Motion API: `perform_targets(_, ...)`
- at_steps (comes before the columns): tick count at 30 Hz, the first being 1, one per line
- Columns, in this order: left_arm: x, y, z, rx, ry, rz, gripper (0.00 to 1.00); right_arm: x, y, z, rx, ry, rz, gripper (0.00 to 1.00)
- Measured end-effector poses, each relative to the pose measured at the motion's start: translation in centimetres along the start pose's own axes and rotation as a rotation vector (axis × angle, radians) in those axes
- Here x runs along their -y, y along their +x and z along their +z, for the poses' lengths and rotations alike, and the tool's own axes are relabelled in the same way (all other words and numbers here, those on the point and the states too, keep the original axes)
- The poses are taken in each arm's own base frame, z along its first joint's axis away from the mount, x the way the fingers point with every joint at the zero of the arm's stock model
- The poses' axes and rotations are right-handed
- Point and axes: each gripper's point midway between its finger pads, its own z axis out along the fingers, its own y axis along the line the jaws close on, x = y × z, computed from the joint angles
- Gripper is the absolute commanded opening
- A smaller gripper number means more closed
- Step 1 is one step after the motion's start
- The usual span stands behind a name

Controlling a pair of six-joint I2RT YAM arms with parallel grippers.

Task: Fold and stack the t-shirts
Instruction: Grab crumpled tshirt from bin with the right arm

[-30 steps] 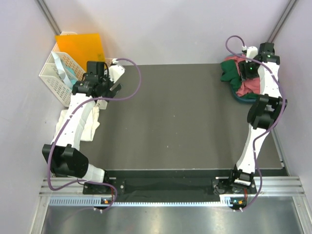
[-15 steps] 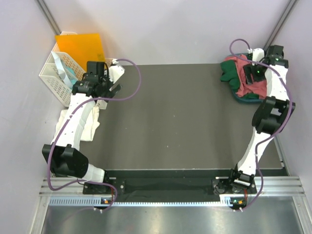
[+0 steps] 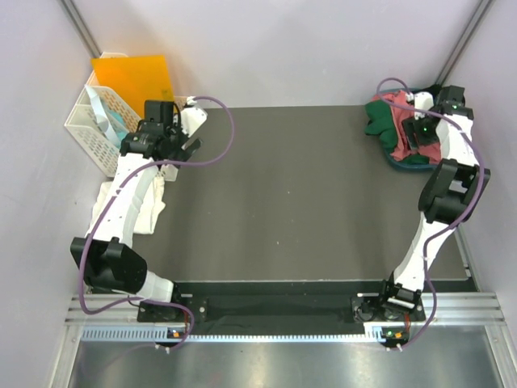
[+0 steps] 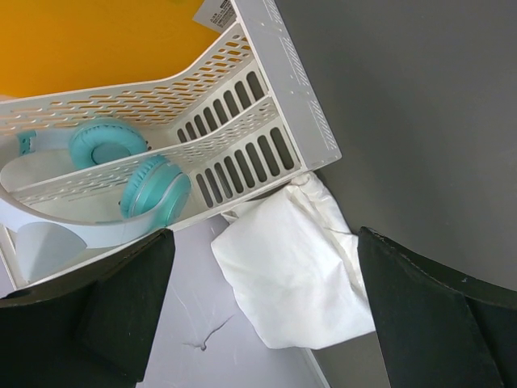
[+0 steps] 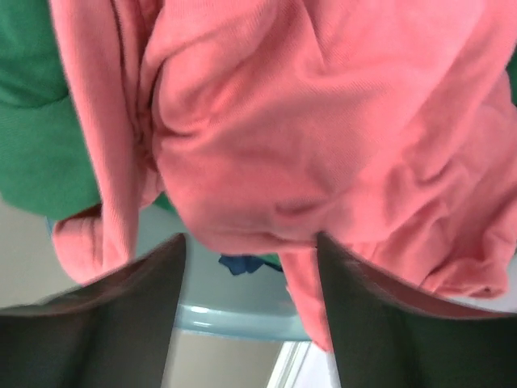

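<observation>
Three shirts show. At the table's [image 3: 283, 194] nine o'clock edge the white t-shirt [image 4: 295, 275] lies crumpled, just beside the lattice basket [image 4: 291, 105] that holds teal headphones [image 4: 153, 190]. An orange folder [image 3: 133, 73] stands in the basket at eleven o'clock. The left gripper [image 4: 262, 315] hangs released over the white cloth, its jaws spread wide. At two o'clock the salmon-pink t-shirt [image 5: 323, 121] lies heaped on the dark green t-shirt [image 5: 32, 121] in a pale blue tub [image 5: 242, 311]. The right gripper [image 5: 250, 242] stands parted at the pink cloth, pinching nothing.
</observation>
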Motion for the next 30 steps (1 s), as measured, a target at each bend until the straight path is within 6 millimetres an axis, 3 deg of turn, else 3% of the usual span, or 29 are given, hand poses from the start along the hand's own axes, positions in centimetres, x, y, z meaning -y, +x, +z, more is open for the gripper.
perform_targets(1, 0.0, 0.0, 0.0, 0.001, -0.001, 0.0, 1.0, 0.0, 0.0, 0.3, -0.003, 0.006, 0.0, 0.25)
perform_targets(5, 0.0, 0.0, 0.1, 0.0, 0.001, -0.001, 1.0, 0.6, -0.5, 0.8, 0.0, 0.053, 0.003, 0.0)
perform_targets(8, 0.1, -0.1, 0.2, 0.002, 0.003, -0.002, 0.99, 1.0, -0.7, 0.8, -0.001, 0.084, 0.003, 0.0)
perform_targets(10, 0.1, -0.1, 0.2, 0.004, 0.002, -0.005, 0.87, 0.9, -0.7, 0.8, -0.005, 0.09, 0.0, 0.0)
perform_targets(11, 0.1, -0.2, 0.3, 0.006, 0.001, -0.01, 0.86, 0.9, -0.8, 0.8, -0.006, 0.091, -0.002, 0.0)
perform_targets(15, 0.5, -0.5, 0.4, 0.019, 0.011, -0.025, 0.87, 0.3, -0.8, 0.4, -0.004, 0.085, -0.016, 0.0)
perform_targets(17, 1.0, -1.2, 0.4, 0.041, 0.021, -0.025, 0.89, -0.4, -1.6, -0.8, 0.013, 0.083, -0.031, 0.0)
perform_targets(20, 1.6, -2.9, 0.3, 0.09, 0.025, -0.004, 0.9, -1.4, -4.7, -4.9, 0.101, 0.116, -0.078, 0.0)
perform_targets(22, 2.3, -4.3, 0.1, 0.128, 0.028, 0.029, 0.9, -1.8, -7.4, -8.7, 0.191, 0.161, -0.115, 0.0)
perform_targets(26, 3.3, -6.4, -0.3, 0.188, 0.037, 0.068, 0.89, -2.6, -12.7, -18.6, 0.421, 0.279, -0.174, 0.0)
perform_targets(30, 3.8, -7.6, -0.6, 0.231, 0.043, 0.083, 0.88, -3.4, -16.1, -27.3, 0.603, 0.375, -0.225, 0.0)
